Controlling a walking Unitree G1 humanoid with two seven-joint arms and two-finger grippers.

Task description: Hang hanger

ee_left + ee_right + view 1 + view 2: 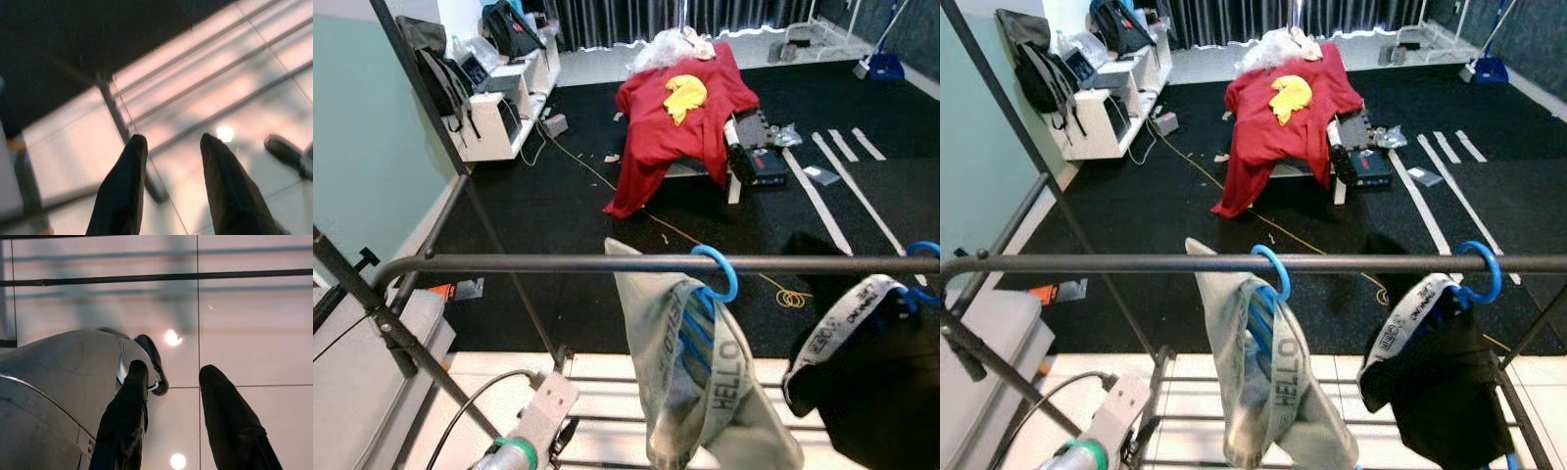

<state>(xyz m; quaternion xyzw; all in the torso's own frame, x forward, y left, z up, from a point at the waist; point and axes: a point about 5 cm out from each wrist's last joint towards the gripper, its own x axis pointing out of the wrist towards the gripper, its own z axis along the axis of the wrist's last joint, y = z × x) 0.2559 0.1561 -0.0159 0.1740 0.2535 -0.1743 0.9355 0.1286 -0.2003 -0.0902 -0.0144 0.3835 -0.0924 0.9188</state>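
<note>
Left eye view: the left gripper [171,147] hangs low over pale floor tiles, fingers apart and empty; a blue hanger [717,274] carrying a grey garment [705,392] hooks the rail [558,262]; right gripper [168,377], seemingly idle, gapes empty.

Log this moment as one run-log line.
grey garment's blue hanger hooked on rail | black garment hung beside | left hand open, empty | right hand open, empty
</note>
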